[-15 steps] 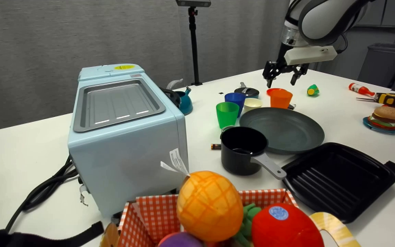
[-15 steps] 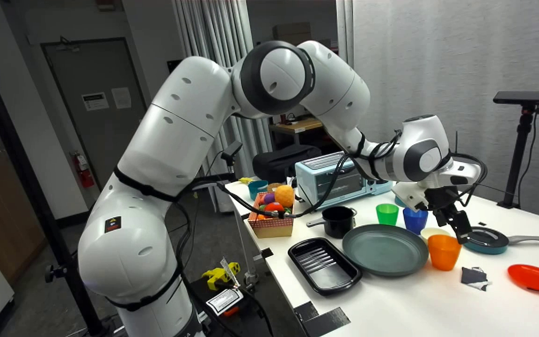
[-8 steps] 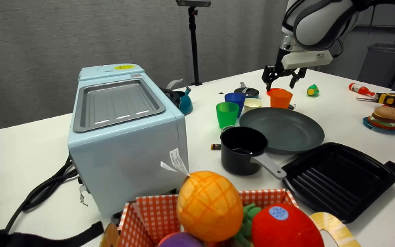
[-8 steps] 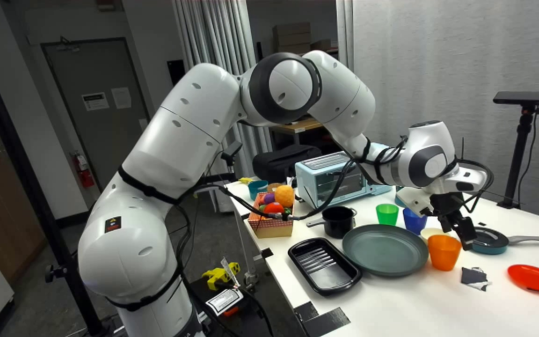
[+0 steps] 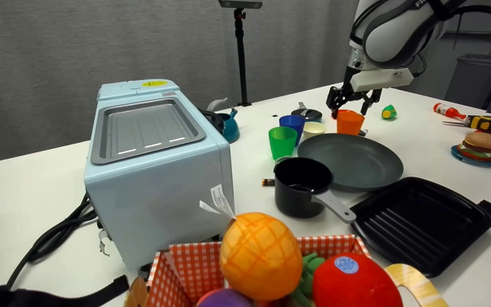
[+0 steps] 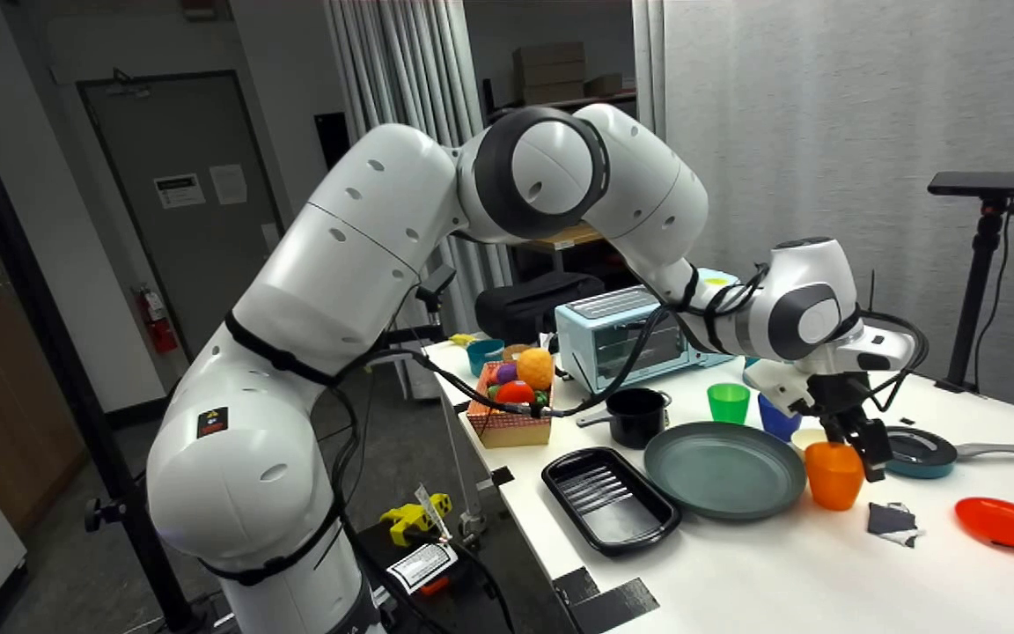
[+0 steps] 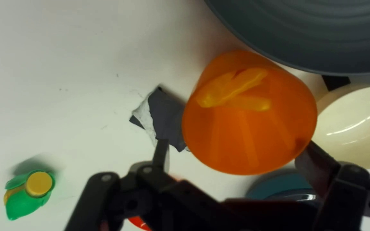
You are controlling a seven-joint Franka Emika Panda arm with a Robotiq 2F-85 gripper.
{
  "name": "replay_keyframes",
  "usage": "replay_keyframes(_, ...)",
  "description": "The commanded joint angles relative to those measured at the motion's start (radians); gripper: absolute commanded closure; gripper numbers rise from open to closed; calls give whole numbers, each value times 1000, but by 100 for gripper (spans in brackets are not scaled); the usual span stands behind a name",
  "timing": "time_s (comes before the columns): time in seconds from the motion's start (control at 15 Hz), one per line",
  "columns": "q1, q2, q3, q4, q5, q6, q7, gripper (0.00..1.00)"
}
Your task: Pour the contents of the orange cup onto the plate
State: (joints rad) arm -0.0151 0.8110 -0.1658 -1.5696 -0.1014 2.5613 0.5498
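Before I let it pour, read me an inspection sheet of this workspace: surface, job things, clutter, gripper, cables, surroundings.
Surface: white table with black tape and a dark scrap on it.
Spills: nothing seen.
Job things: orange cup stands beside the plate; yellowish pieces inside the cup; whether cup and plate touch, can't tell.
Clutter: green cup, blue cup, cream container, black pot and grill pan around the plate; checked basket farther off.
Gripper: open, one finger at either side of the cup; contact unclear.
Cables: black cable loops off the arm; black cords lie by the toaster oven.
Surroundings: camera stand at the table's edge; door and fire extinguisher across the room.
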Motion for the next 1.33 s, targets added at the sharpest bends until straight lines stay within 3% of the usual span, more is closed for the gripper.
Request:
replay_keyframes(0.0, 4, 27, -7, 59, 48, -71, -47, 0)
replay_keyframes(0.13, 3, 29, -6, 65, 53, -90, -50, 0)
replay_keyframes(0.2, 6, 25, -7, 57, 54, -92, -48, 6)
replay_keyframes(0.33, 6, 25, -6, 57, 55, -100, -49, 34)
replay_keyframes(0.47, 8, 19, -5, 52, 56, -104, -46, 47)
replay_keyframes(0.73, 13, -19, -3, 19, 52, -84, -55, 51)
replay_keyframes(1.07, -1, -192, 45, -146, 66, 12, -156, 51)
replay_keyframes(1.27, -29, -345, 102, -295, 105, 82, -288, 51)
